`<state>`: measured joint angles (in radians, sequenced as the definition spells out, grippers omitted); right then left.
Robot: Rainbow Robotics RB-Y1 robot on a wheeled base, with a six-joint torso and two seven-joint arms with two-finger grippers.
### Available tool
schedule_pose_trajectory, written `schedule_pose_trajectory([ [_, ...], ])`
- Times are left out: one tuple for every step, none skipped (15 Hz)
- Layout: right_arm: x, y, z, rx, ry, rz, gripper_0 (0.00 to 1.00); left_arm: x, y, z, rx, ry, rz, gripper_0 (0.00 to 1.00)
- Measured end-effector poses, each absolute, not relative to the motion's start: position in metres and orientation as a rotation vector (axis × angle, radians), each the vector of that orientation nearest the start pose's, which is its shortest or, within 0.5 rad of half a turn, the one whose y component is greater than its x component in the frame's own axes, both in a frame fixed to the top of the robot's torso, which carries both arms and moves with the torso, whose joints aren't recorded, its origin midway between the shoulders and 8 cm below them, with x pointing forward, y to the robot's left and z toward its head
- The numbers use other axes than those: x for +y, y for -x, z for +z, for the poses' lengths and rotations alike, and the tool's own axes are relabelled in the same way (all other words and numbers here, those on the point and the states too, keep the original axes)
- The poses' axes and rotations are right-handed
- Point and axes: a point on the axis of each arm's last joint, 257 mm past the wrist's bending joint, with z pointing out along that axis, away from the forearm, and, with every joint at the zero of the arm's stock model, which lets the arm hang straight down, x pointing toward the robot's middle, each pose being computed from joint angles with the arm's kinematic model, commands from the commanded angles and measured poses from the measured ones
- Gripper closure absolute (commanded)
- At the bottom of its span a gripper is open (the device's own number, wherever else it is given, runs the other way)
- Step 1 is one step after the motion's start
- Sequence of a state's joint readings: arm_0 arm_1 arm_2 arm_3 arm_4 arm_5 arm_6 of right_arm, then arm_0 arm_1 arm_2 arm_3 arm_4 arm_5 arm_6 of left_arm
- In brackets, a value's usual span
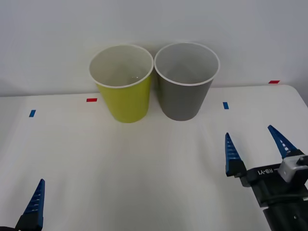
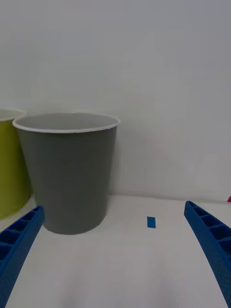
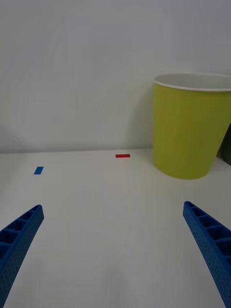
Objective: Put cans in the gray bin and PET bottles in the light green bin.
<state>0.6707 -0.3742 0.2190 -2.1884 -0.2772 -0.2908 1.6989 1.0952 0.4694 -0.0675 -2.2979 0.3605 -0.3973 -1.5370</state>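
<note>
The front view is showing a white table [image 1: 144, 168] with two large paper-cup-shaped bins standing upright near its far edge, in front of a pale wall. The light green bin [image 1: 124, 96] is standing on the left and the gray bin [image 1: 184, 94] on the right. They are just beside each other, and their white rolled rims are almost touching; whether they really touch, I cannot tell. Inside the light green bin something clear and shiny [image 1: 131, 77] is lying low against the white wall, but it is too small to say that it is the PET bottle. The inside of the gray bin is looking plain white.

The right gripper [image 1: 257, 144] is hovering over the near right part of the table, well apart from the gray bin. Its two blue ribbed fingers are standing wide apart and nothing is between them. In the right wrist view the gray bin [image 2: 67, 178] is standing ahead, with a small blue tape mark [image 2: 151, 222] on the table beside it.

The left gripper is staying at the near left corner, where one blue finger [image 1: 34, 202] is coming into the front view. In the left wrist view the left gripper [image 3: 115, 250] is also having its jaws spread wide and empty, and the light green bin [image 3: 190, 130] is standing ahead of it, well apart. A red tape mark [image 3: 122, 155] and a blue tape mark [image 3: 38, 170] are lying on the table near the wall.
</note>
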Motion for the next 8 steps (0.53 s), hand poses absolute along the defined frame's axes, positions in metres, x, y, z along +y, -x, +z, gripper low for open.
schedule_pose_trajectory([
  [-0.23,-0.34,-0.16,1.396,0.167,0.051,0.0,0.313,-0.253,-0.178,1.57,0.018,-0.02,0.0],
  [-0.231,-0.33,-0.167,1.408,0.173,0.041,0.0,0.313,-0.253,-0.178,1.57,0.018,-0.02,0.0],
  [-0.232,-0.323,-0.173,1.422,0.18,0.033,0.0,0.313,-0.253,-0.178,1.569,0.018,-0.02,0.0],
  [-0.231,-0.317,-0.179,1.441,0.183,0.033,0.0,0.313,-0.253,-0.178,1.57,0.018,-0.02,0.0],
  [-0.228,-0.312,-0.185,1.458,0.183,0.038,0.0,0.313,-0.253,-0.178,1.57,0.018,-0.02,0.0],
  [-0.226,-0.308,-0.19,1.473,0.181,0.043,0.0,0.313,-0.253,-0.178,1.57,0.018,-0.02,0.0],
  [-0.225,-0.303,-0.195,1.489,0.178,0.048,0.0,0.313,-0.253,-0.178,1.57,0.018,-0.02,0.0],
  [-0.223,-0.297,-0.2,1.503,0.174,0.055,0.0,0.313,-0.253,-0.178,1.57,0.018,-0.02,0.0],
])
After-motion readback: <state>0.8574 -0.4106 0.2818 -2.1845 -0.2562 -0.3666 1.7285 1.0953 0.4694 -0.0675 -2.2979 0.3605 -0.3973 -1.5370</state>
